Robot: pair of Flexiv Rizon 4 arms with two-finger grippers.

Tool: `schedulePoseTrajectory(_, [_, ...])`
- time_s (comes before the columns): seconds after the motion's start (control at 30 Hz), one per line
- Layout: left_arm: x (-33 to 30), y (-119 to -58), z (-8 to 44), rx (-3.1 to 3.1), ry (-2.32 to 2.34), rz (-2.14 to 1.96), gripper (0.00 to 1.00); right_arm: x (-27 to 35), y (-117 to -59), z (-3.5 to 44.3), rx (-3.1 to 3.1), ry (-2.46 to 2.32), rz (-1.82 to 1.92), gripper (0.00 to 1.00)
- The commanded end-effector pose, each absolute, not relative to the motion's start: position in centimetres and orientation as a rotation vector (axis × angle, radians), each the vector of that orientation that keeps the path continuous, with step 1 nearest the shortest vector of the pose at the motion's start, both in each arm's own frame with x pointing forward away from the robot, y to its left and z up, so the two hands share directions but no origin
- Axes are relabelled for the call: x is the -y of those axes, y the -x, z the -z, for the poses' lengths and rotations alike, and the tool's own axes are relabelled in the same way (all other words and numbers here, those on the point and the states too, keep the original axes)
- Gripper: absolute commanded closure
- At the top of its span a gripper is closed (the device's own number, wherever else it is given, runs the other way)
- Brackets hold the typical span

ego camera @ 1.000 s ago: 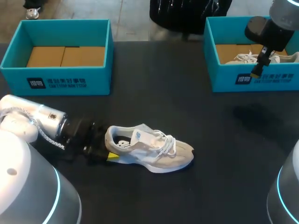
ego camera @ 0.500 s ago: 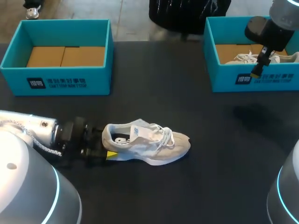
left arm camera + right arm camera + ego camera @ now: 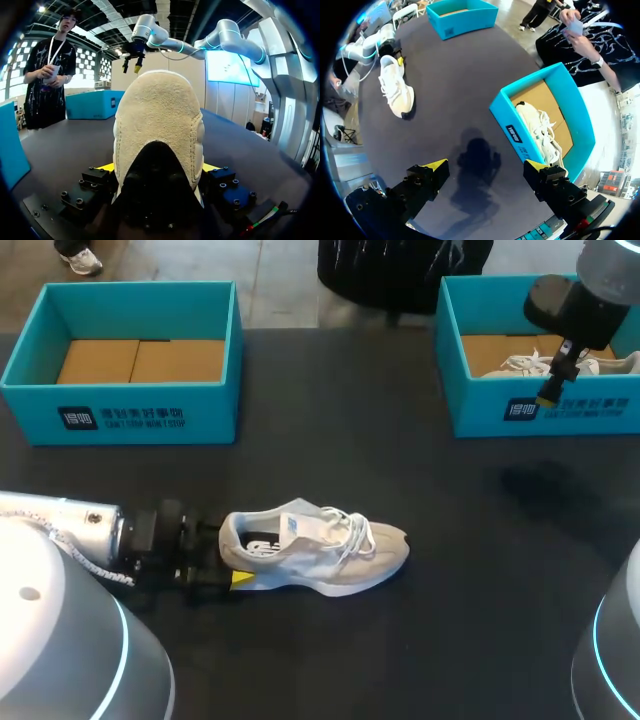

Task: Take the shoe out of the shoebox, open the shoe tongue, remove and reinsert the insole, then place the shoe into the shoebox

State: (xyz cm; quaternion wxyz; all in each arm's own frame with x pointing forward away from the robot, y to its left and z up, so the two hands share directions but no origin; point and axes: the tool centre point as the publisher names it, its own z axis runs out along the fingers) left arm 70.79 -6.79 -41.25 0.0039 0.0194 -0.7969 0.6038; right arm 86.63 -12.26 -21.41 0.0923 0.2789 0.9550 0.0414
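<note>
A white and beige shoe (image 3: 320, 545) lies on its sole on the dark table, toe toward the right. My left gripper (image 3: 228, 552) is shut on its heel, one yellow-tipped finger on each side. In the left wrist view the heel (image 3: 157, 130) fills the space between the fingers (image 3: 107, 166). My right gripper (image 3: 553, 380) hangs open above the front wall of the right teal shoebox (image 3: 540, 410), with nothing between its fingertips (image 3: 434, 169). The right wrist view shows the shoe (image 3: 395, 85) far off beside my left arm.
The right shoebox holds a second white shoe (image 3: 525, 363) (image 3: 537, 130) on brown cardboard. An empty teal shoebox (image 3: 120, 415) stands at the back left. Dark table lies open between the boxes and the shoe.
My left arm has swung with the heel in its grip, and the shoe has turned so its toe sits a little farther back. The right arm has not moved.
</note>
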Motion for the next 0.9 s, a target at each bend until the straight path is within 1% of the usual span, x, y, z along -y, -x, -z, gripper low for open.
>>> schedulePoseTrajectory(0.03, [6.83,-70.61,41.06,2.502,-0.063,-1.89,1.0,12.28,-86.62,21.41,-2.836,-0.827,-0.124,0.0])
schedulePoseTrajectory(0.9, [6.83,-70.61,41.06,2.502,-0.063,-1.89,1.0,11.84,-86.67,21.43,-2.837,-0.866,-0.13,0.0])
